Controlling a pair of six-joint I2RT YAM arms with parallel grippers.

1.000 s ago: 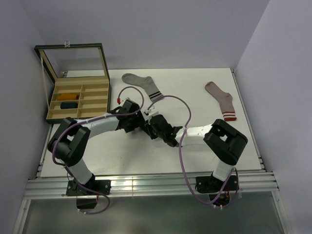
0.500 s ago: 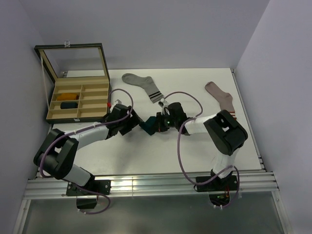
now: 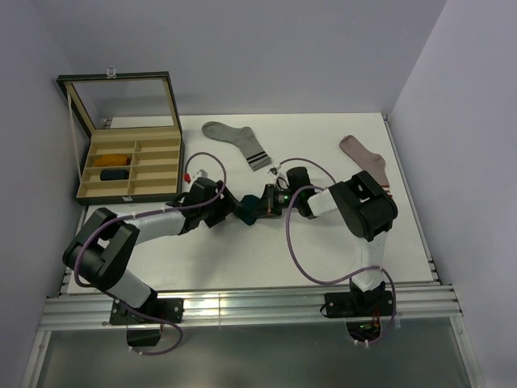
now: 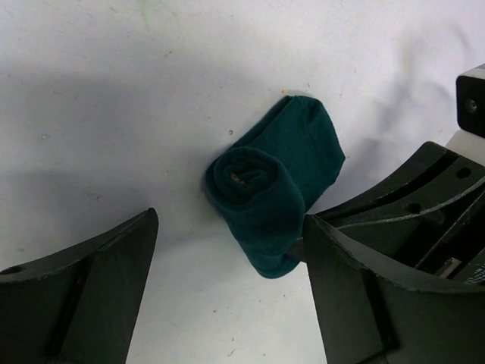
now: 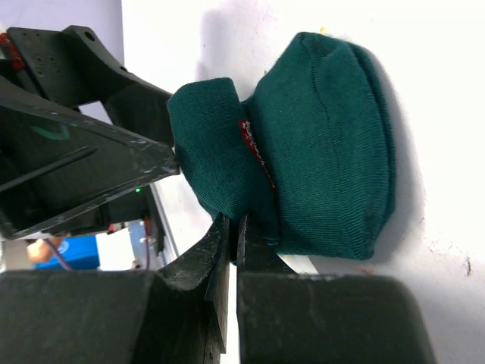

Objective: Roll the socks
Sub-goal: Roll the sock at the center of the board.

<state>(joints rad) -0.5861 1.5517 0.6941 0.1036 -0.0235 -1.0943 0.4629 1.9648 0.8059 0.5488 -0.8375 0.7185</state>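
Observation:
A dark teal sock [image 4: 273, 189], rolled into a short bundle, lies on the white table [image 3: 242, 259] between the two arms [image 3: 248, 212]. My left gripper [image 4: 227, 280] is open, one finger on each side of the roll's near end; its right finger [image 4: 356, 280] sits close against the roll, the left one well clear. My right gripper [image 5: 235, 220] is shut, pinching a fold at the roll's edge [image 5: 326, 136] from the opposite side. In the wooden box [image 3: 85, 194] lie a mustard-orange sock [image 3: 115, 159] and a navy sock [image 3: 115, 173], both rolled.
The box stands at the back left with its glass lid [image 3: 121, 101] raised. A grey striped sock [image 3: 238, 141] lies flat at the back centre. A pinkish-beige sock [image 3: 367, 166] with a red-striped cuff lies at the back right.
The left gripper has stayed open to the left of the roll. The right arm has turned its gripper in place, still holding the teal sock.

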